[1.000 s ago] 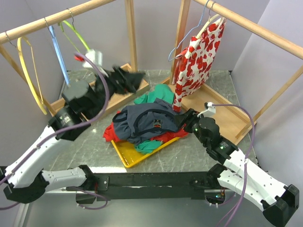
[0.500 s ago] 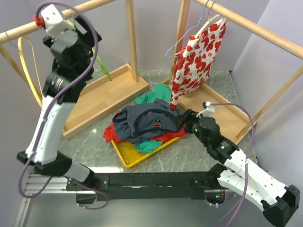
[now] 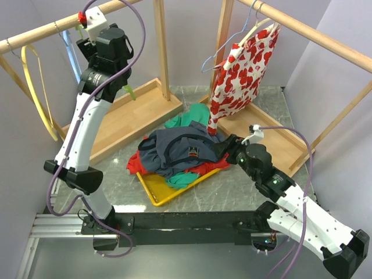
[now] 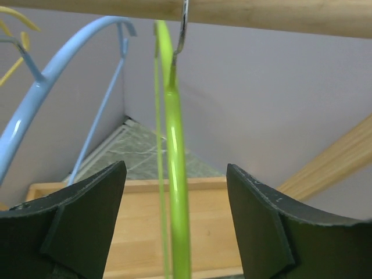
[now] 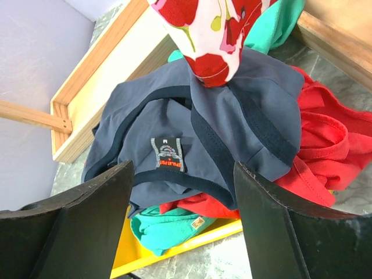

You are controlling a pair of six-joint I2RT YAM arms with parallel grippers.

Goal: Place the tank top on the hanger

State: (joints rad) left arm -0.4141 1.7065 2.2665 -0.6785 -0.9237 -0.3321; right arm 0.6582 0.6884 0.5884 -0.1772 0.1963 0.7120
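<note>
Bright and evenly lit from overhead, with no hard shadows, only soft shading under the folds of the tank top (image 3: 186,145). Thin white glare down the hanger (image 4: 176,174) and along the blue hanger (image 4: 29,110) in the left wrist view. Slightly soft on the wooden rail (image 4: 261,11) close above; crisp on the garment label in the right wrist view. Flat, even tone across the walls (image 3: 192,46).

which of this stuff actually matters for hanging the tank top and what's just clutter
For the job: tank top, lime-green hanger.

Just lying about: red garment, teal garment, yellow tray, blue hanger, yellow hanger, heart-print cloth.
</note>
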